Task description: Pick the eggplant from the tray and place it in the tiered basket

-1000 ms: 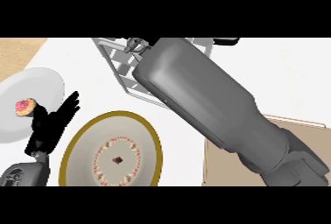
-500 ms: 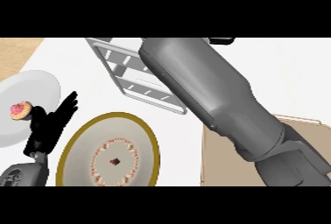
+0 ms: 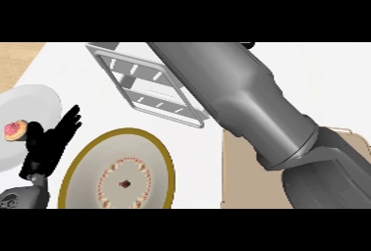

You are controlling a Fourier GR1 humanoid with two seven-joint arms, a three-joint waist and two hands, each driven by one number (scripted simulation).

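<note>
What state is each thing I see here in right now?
Grey wire tiered basket: lying on the white counter, partly hidden by the right forearm.
Gold-rimmed round plate: flat on the counter.
White plate: holds a small pink pastry.
Left robot hand: open, resting.

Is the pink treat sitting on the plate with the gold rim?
No, the pink treat sits on the plain white plate, left of the gold-rimmed plate.

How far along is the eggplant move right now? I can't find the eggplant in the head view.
Neither can I: no eggplant shows. The right forearm stretches over the tray toward the tiered basket; its hand is out of view, so a carry can't be confirmed. The left hand rests open beside the gold-rimmed plate. The basket's visible part holds nothing, so placement looks left.
</note>
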